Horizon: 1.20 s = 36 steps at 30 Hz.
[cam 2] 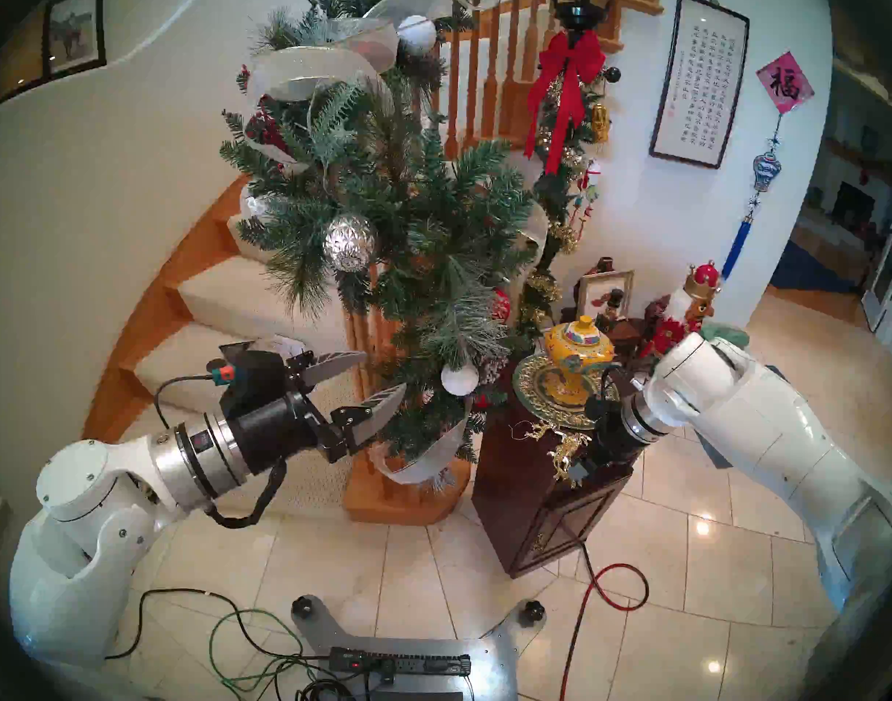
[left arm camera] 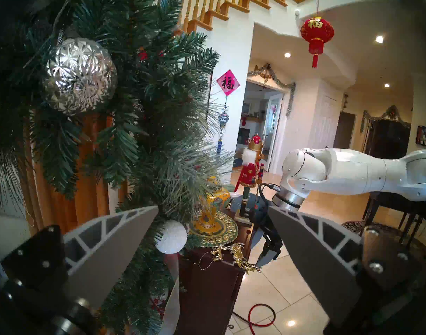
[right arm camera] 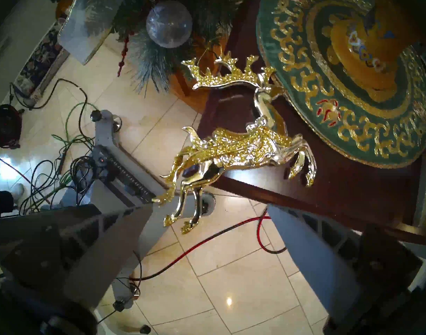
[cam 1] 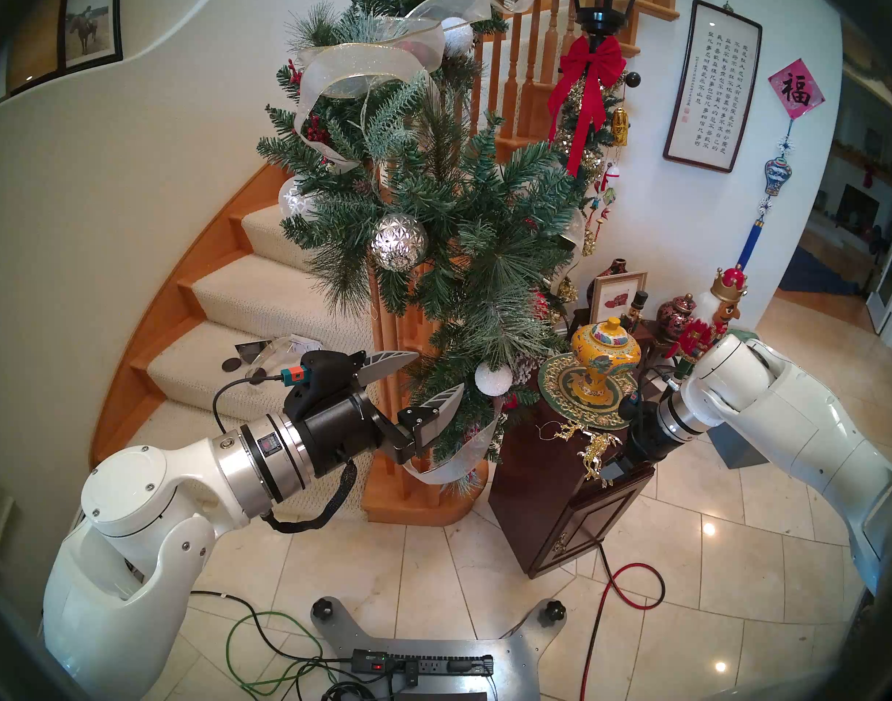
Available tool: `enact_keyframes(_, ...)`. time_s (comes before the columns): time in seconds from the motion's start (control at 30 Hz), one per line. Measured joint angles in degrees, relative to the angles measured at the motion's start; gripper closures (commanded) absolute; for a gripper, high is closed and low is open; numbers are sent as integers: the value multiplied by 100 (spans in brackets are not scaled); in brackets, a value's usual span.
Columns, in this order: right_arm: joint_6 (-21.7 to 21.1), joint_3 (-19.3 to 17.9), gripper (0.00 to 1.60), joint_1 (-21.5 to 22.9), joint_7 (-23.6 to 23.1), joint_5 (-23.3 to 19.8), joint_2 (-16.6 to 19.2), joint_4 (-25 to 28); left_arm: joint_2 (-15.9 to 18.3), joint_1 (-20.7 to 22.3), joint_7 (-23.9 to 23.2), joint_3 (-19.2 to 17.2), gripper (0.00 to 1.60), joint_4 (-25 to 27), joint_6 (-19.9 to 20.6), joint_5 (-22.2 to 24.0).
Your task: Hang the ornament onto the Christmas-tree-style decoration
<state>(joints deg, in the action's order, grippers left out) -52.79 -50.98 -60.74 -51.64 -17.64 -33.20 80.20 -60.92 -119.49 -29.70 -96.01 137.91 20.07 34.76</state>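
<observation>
Lying on the front corner of the dark wooden cabinet (cam 1: 575, 487), the gold reindeer ornament (right arm camera: 243, 143) hangs partly over the edge, with its legs in the air above the floor. It looks stiff, shiny and probably light, so I judge it slippery between smooth fingers. Its antlers and thin legs seem fragile. The thin string loop (cam 1: 550, 432) lies near the cabinet's left side; this loop must go over a branch, so I would hold the body of a reindeer and leave the loop free.

The right gripper (right arm camera: 209, 221) is just beside the overhanging end, with fingers spread apart and nothing between them. The left gripper (cam 1: 426, 376) is also wide open and empty, near the lower branches of the green garland (cam 1: 433, 219), close to a white snowy ball (cam 1: 493, 379).

Behind the ornament a green and gold plate (right arm camera: 352, 124) carries a yellow jar (cam 1: 605, 361). The garland wraps a wooden stair post; a silver ball (cam 1: 399, 241) hangs higher. Pale floor tiles (cam 1: 484, 583) carry cables.
</observation>
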Motion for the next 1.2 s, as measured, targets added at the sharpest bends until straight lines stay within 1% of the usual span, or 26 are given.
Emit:
enact_keyframes(0.47,-8,35,0,-3,16,-55,69,81,0,0,0,0,0,0,0,0)
enact_keyframes(1.2,136,116,0,-68,-116,-126,247,292,0,0,0,0,0,0,0,0)
